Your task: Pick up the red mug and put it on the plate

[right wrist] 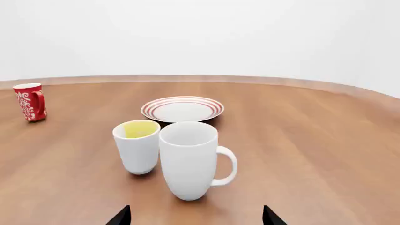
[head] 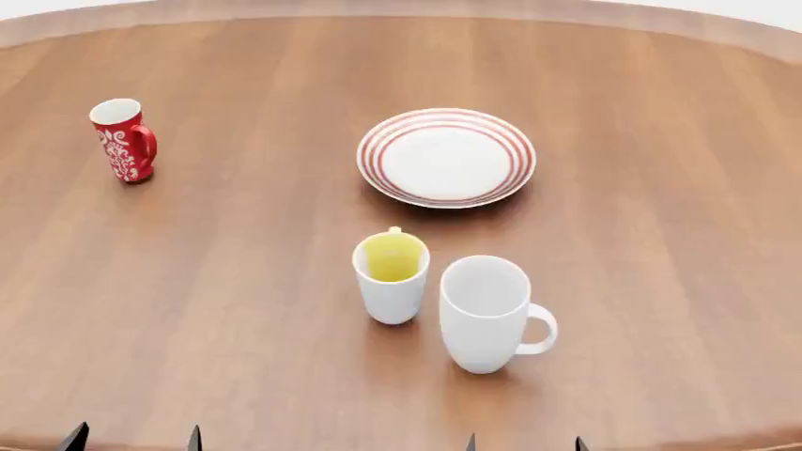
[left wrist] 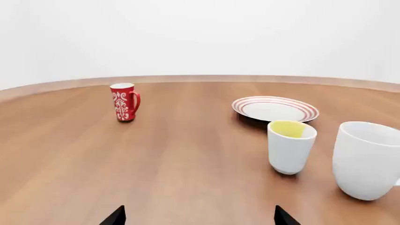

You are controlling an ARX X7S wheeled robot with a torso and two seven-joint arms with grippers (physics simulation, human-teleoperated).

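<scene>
1. Head view: the red mug (head: 123, 140) stands upright at the far left of the table (head: 225, 282), well apart from the plate (head: 446, 157), which lies bare near the far middle. Nearer, a yellow-lined mug (head: 391, 278) and a large white mug (head: 489, 314) stand just beside each other. Only dark fingertips show at the near edge; the left gripper (head: 135, 438) and the right gripper (head: 524, 443) each have their tips spread apart, holding nothing.

2. Left wrist view: the left gripper (left wrist: 198, 216) shows two separated tips, empty. The red mug (left wrist: 125, 101) is ahead and far off, its handle turned toward the plate (left wrist: 276, 108). The two white mugs stand nearer on the right.

3. Right wrist view: the right gripper (right wrist: 196, 215) is also spread and empty, with the large white mug (right wrist: 191, 159) close in front of it.

4. Risk, as I judge it: the red mug is slim and tall, so a fingertip bumping it off-centre could tip it. Carrying it to the plate stays clear of the white mugs, which stand nearer.
</scene>
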